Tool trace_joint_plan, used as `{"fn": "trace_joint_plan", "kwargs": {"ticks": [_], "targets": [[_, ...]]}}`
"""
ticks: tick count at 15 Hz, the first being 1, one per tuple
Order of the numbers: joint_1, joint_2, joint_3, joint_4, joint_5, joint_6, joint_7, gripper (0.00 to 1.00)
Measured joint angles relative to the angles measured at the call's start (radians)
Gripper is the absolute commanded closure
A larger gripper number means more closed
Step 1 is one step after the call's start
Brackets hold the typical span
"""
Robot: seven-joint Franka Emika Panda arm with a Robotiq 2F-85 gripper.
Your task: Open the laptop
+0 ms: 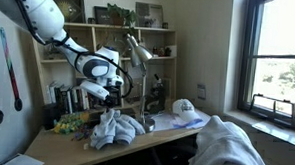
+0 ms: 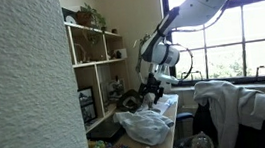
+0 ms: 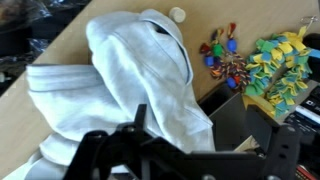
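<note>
In the wrist view a dark, flat closed laptop (image 3: pixel 238 118) lies on the wooden desk. Its left part is covered by a crumpled light grey garment (image 3: pixel 120 70). My gripper (image 3: pixel 202 118) is open and hovers well above the laptop's edge and the garment, with one black finger over the cloth and the other over the laptop side. It holds nothing. In both exterior views the gripper (image 1: pixel 106 98) (image 2: pixel 152 90) hangs well above the garment (image 1: pixel 113 129) (image 2: pixel 144 126). The laptop is visible in the second of them, as a dark slab beside the garment.
Colourful yellow-green and red-blue small items (image 3: pixel 275 65) lie beside the laptop. A desk lamp (image 1: pixel 139 50), a white cap (image 1: pixel 184 107) and shelves (image 1: pixel 99 50) stand behind. A chair draped with a light cloth (image 1: pixel 230 146) is at the desk front. A window (image 1: pixel 284 48) is beyond.
</note>
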Motion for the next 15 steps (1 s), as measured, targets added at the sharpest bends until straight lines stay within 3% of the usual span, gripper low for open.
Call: {"fn": "trace_joint_plan", "kwargs": {"ticks": [8, 15], "targets": [[-0.010, 0.246, 0.142, 0.144, 0.251, 0.088, -0.010, 0.00], [-0.016, 0.374, 0.208, 0.207, 0.529, 0.212, -0.048, 0.00]]}}
